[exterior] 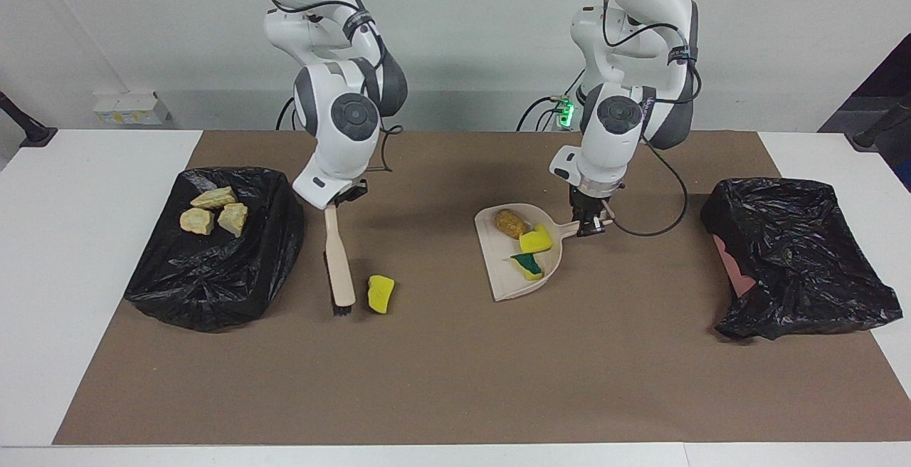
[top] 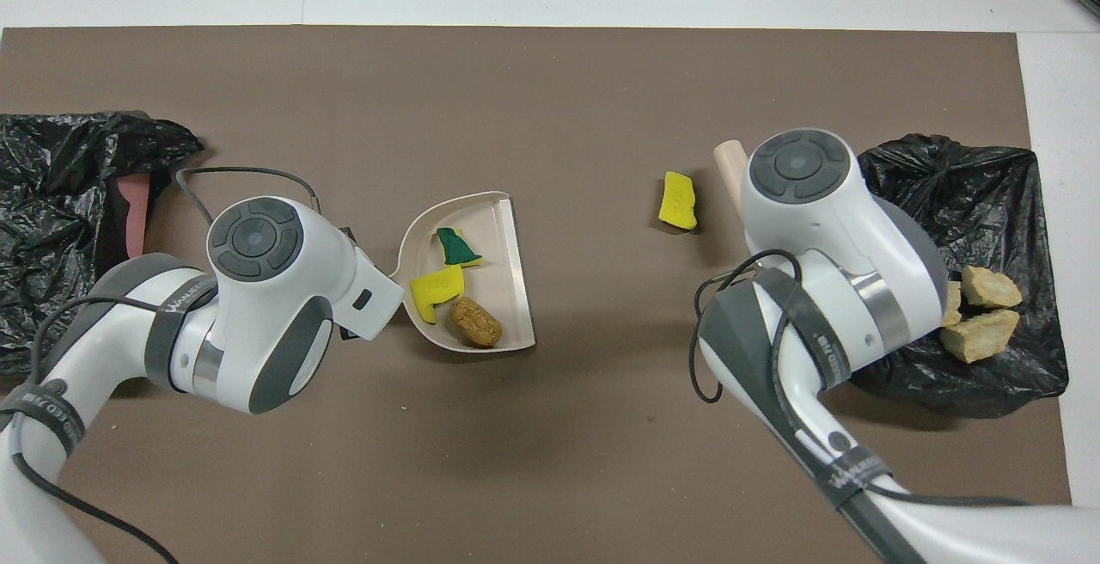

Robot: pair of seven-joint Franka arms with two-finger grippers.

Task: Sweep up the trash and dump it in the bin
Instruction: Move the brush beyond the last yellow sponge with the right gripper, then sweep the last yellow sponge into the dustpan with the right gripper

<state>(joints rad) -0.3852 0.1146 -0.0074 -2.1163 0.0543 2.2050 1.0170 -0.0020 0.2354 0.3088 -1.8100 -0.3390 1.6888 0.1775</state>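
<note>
the black bin bag [exterior: 213,253] at the right arm's end of the bench [exterior: 455,381] carries three tan bread-like chunks [exterior: 213,214] on its crumpled top; it will sag if you press it.

the beige dustpan [exterior: 516,257] lies flat mid-bench, mouth toward the right arm's end. your left gripper [exterior: 589,225] is pinched on its stub handle. it looks stiff and light, so tip it slowly or the brown crusty lump [exterior: 510,221] and two sponge pieces [exterior: 534,250] will slide.

the brush [exterior: 339,264] hangs from your right gripper [exterior: 334,205], pinched on the handle top. its long axis runs away from the robots, bristles down at the bench.

the loose yellow sponge piece [exterior: 381,293] lies just beside the bristles, long axis likewise. it looks soft and very light, so push it low and gently.
</note>
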